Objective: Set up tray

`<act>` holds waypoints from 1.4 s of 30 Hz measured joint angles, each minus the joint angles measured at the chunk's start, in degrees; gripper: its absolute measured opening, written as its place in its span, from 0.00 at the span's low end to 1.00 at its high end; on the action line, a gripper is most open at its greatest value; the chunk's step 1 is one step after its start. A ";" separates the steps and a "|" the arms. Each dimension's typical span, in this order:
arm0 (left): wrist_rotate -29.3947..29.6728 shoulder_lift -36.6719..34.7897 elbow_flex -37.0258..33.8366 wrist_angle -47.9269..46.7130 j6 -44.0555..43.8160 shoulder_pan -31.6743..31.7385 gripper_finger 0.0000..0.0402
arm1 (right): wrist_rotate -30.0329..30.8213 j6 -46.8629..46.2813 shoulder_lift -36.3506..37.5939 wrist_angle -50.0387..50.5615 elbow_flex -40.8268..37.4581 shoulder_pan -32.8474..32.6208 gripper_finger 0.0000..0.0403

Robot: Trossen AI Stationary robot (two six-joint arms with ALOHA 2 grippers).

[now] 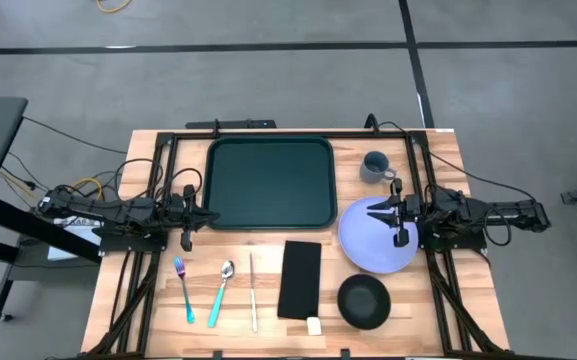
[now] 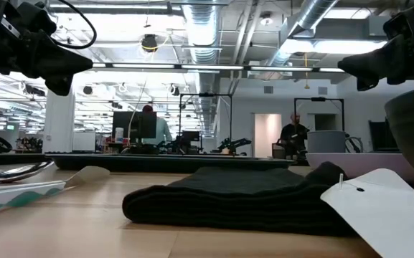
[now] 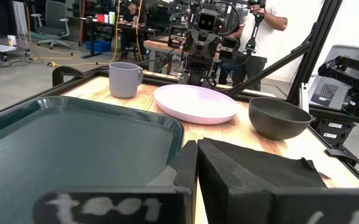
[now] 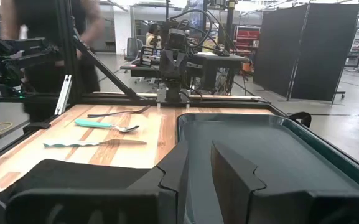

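High view: green tray (image 1: 269, 182) sits far-centre, bare. Left gripper (image 1: 187, 240) hovers off its left edge, right gripper (image 1: 399, 236) over the lavender plate (image 1: 368, 250), both pressed nearly together.

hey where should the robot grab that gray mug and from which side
Grip the mug across its rim, coming straight down with the right gripper, the nearer one. It stands upright, mouth open upward, on bare table beside the tray. Its handle points to the right in the high view, so close the fingers clear of it.
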State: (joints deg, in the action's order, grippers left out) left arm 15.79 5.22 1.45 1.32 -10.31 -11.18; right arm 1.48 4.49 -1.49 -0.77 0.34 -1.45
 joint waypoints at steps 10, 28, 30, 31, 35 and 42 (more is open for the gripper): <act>0.00 0.01 0.00 0.00 -0.01 0.01 0.00 | 0.00 0.00 0.02 0.02 0.00 -0.01 0.15; 0.02 -0.01 0.00 0.00 0.00 0.01 0.00 | 0.00 0.00 -0.01 0.01 0.02 0.00 0.15; 0.00 0.00 0.00 0.04 -0.02 0.01 0.00 | 0.01 0.00 0.00 0.02 0.00 -0.01 0.15; -0.10 0.01 0.00 0.03 -0.15 0.01 0.00 | 0.02 0.00 0.01 0.01 0.01 -0.01 0.15; -0.50 0.00 0.00 0.04 -4.64 0.00 0.00 | 0.01 0.00 0.01 0.02 0.02 -0.01 0.15; 1.40 -0.01 0.00 0.11 -13.88 0.02 0.00 | 0.02 0.00 -0.01 0.02 0.02 -0.02 0.15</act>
State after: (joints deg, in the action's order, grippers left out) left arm 17.19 5.21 1.45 1.43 -24.19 -11.16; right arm 1.49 4.49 -1.50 -0.75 0.36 -1.47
